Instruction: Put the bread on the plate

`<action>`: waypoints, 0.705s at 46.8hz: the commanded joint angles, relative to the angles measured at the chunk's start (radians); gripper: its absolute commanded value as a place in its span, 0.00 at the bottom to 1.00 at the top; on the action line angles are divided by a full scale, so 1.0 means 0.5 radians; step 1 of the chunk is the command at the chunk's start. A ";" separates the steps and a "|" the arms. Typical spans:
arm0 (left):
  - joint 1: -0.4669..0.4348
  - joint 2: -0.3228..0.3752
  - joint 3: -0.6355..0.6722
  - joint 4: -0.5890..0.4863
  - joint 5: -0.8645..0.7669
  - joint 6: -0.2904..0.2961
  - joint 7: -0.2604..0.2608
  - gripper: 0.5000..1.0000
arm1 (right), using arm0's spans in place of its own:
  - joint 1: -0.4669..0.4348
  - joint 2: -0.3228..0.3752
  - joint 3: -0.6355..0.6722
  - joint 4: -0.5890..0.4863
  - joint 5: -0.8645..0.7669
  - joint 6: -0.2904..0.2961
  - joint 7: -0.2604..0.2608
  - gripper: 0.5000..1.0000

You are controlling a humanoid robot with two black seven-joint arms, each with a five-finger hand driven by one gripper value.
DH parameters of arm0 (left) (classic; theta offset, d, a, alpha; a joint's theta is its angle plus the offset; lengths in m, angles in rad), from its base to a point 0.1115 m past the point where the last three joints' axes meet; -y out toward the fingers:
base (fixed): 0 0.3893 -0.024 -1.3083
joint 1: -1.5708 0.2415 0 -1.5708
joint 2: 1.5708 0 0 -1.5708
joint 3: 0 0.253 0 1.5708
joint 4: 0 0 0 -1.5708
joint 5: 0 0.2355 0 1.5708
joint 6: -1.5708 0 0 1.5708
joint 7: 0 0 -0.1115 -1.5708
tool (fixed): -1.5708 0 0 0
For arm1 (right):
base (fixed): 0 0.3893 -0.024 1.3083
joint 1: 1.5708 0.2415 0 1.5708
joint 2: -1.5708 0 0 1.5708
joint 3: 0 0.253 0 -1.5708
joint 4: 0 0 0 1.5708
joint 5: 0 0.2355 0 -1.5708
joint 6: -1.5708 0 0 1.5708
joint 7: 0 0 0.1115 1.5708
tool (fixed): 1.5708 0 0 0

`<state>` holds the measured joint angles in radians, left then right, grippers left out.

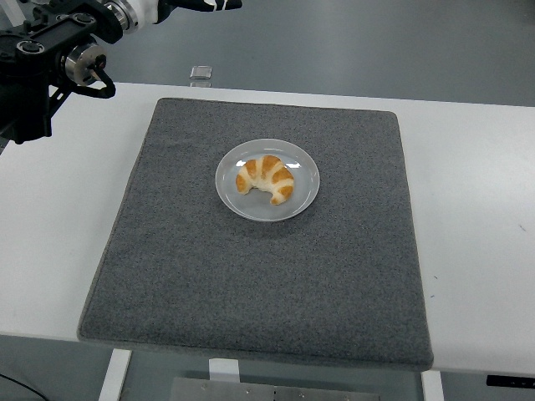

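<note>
At the top left corner, the left arm (50,58) is raised above the white bench (485,217). Its robot hand (196,5) is mostly cut off by the upper edge, so whether its fingers are spread or curled cannot be told; it holds nothing visible. Well below and to the right of that robot hand, a croissant (267,177) lies on a round white plate (305,196), which sits on a grey mat (259,284).

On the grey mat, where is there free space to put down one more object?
The mat is bare on every side of the plate: the widest patch lies between plate and near edge, with strips left and right. Only the centre is occupied, by the plate with the croissant.
</note>
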<state>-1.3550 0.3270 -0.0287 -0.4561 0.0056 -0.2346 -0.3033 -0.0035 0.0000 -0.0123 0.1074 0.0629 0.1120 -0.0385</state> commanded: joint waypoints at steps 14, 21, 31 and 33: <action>0.418 0.046 -0.694 0.013 -0.603 -0.025 0.030 1.00 | 0.001 0.000 0.000 0.000 0.000 0.000 0.000 0.90; 0.645 0.027 -1.123 0.001 -0.597 -0.098 0.027 1.00 | 0.001 0.000 0.000 0.000 0.000 0.003 0.000 0.90; 0.799 -0.046 -1.228 0.019 -0.603 -0.108 0.018 1.00 | 0.001 0.000 0.000 0.000 0.000 0.000 0.000 0.90; 0.826 -0.059 -1.228 0.019 -0.603 -0.095 0.015 1.00 | 0.001 0.000 0.000 0.000 0.000 0.000 0.000 0.90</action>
<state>-0.9612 0.3076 -0.6426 -0.4476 -0.2954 -0.2913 -0.2944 -0.0031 0.0000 -0.0123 0.1074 0.0629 0.1124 -0.0388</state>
